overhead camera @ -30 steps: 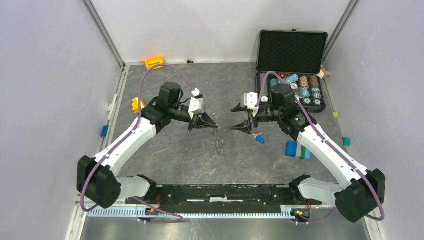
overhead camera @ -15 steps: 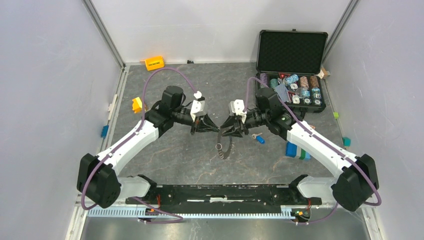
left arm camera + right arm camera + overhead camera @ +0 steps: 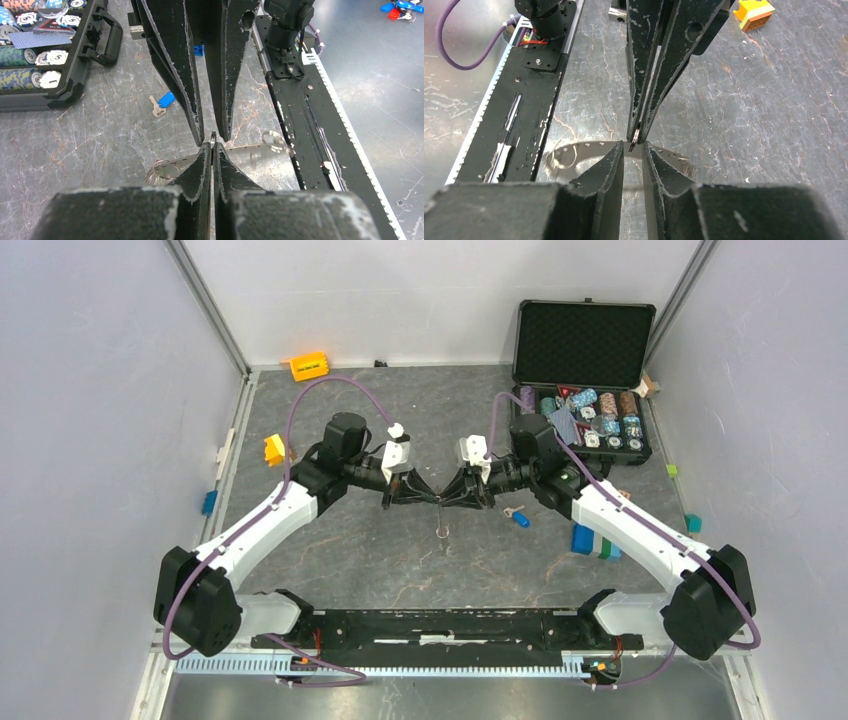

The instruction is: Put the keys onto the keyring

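Mid-table point(image 3: 380, 560), the left gripper point(image 3: 431, 498) and the right gripper point(image 3: 447, 500) meet tip to tip, with the keyring point(image 3: 440, 525) hanging edge-on between and below them. The left gripper pinches the ring's top edge, and the right gripper's jaws stand either side of that edge. A key point(image 3: 517, 517) lies on the table just right of the right gripper, and a cluster of blocks point(image 3: 592, 540) sits farther right, beside the right arm. A case point(image 3: 583, 308) stands in the far right corner, lid raised, with poker chips point(image 3: 600, 425) inside. One block point(image 3: 309, 365) lies by the far wall at left, and another point(image 3: 272, 450) lies left of the left arm.
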You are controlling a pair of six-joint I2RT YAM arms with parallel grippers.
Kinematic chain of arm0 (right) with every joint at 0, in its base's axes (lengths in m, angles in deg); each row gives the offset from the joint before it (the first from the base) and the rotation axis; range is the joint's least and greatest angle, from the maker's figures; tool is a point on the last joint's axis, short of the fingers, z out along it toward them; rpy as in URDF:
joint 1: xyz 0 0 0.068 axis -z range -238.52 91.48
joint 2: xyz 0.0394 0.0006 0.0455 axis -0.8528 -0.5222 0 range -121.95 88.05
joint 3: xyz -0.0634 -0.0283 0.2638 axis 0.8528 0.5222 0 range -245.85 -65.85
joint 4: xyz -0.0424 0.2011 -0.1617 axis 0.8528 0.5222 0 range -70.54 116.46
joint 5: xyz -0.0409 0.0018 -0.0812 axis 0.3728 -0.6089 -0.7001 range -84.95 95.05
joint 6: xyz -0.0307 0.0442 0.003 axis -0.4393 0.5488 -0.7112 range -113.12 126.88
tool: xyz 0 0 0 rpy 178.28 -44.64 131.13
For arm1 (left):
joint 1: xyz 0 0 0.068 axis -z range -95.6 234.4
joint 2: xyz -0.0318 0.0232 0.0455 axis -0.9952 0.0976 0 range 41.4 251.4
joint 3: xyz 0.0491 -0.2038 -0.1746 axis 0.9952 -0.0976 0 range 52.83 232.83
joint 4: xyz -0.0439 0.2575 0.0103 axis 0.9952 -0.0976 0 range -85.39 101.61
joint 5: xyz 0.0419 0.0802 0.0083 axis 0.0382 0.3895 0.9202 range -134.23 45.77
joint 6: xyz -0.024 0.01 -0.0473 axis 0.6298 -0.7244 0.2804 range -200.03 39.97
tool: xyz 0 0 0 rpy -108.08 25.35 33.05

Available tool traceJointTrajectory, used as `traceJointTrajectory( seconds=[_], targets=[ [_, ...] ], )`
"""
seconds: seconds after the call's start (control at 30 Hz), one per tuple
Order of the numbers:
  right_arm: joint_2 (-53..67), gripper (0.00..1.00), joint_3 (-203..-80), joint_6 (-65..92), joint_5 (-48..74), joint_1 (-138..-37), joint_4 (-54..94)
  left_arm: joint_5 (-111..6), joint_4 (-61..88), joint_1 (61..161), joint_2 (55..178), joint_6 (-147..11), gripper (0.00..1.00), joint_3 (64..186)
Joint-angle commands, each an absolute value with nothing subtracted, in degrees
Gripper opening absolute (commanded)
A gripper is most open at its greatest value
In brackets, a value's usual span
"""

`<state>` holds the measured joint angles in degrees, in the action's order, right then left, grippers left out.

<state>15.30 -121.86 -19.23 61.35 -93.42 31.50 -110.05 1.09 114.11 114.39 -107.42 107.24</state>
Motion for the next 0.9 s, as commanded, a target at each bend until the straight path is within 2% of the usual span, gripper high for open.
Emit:
traceJointTrajectory(
  seconds=[0.0, 0.23, 0.37, 0.4, 0.47, 0.5, 0.53, 0.67, 0.77, 0.87],
  targets=[
    [14.6, 0.23, -122.8, -16.0, 60.7, -93.8, 27.1, -109.9, 5.0, 114.3, 112.5, -105.3, 0.02, 106.5],
    [14.3, 0.00, -122.3, -15.6, 58.9, -93.9, 26.6, -109.7, 5.4, 114.3, 112.3, -105.0, 0.02, 106.3],
    [15.0, 0.00, -122.8, -16.6, 56.9, -93.9, 27.5, -109.6, 5.5, 114.3, 112.0, -105.6, 0.02, 105.8],
    [15.1, 0.00, -123.4, -17.1, 56.0, -93.9, 28.4, -109.3, 5.3, 114.3, 111.9, -106.0, 0.05, 105.7],
    [15.1, 0.00, -124.9, -18.4, 54.3, -93.9, 30.5, -108.6, 2.7, 114.3, 111.9, -108.5, 0.16, 105.9],
    [15.1, 0.00, -125.6, -18.9, 53.4, -93.9, 31.5, -108.4, 1.1, 114.3, 112.0, -109.8, 0.25, 106.3],
    [15.1, 0.00, -126.3, -19.4, 52.2, -94.0, 32.2, -107.9, -0.4, 114.3, 112.1, -111.0, 0.38, 106.6],
    [14.6, 0.00, -128.0, -20.2, 49.4, -94.9, 34.4, -105.7, -3.6, 114.3, 111.8, -113.1, 0.72, 107.9],
    [13.5, 0.00, -130.8, -22.0, 47.0, -95.9, 38.2, -103.8, -9.3, 114.3, 111.8, -117.0, 0.79, 110.8],
    [13.5, 0.00, -131.8, -22.5, 45.5, -96.5, 39.9, -101.6, -13.5, 114.3, 111.6, -118.9, 0.79, 113.1]
  ],
)
